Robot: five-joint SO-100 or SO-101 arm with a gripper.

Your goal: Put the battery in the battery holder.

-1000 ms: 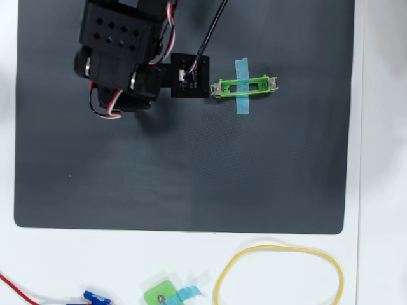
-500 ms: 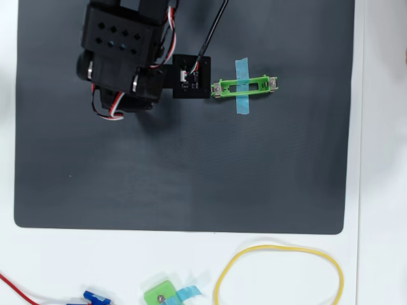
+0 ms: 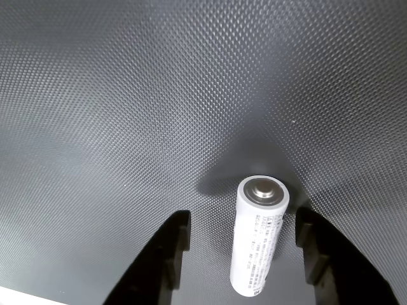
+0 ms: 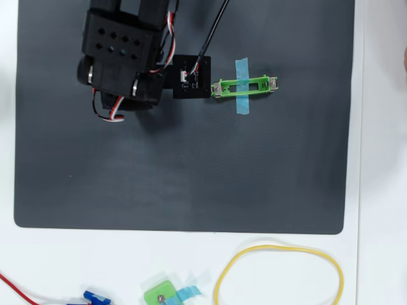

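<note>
Your arm has barely moved in the overhead view in the last second. The gripper (image 3: 241,254) is part open, straddling the battery (image 3: 257,238) lying on the mat without touching; the battery holder (image 4: 245,86) waits empty, still untouched.

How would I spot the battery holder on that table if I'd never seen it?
Find the big dark mat; the black arm hangs over its top part in the overhead view. Just right of the arm lies the battery holder, a long, narrow green frame with a metal screw at each end and a blue tape strip across it. The other green piece is squarish and sits off the mat, on the white table.
</note>
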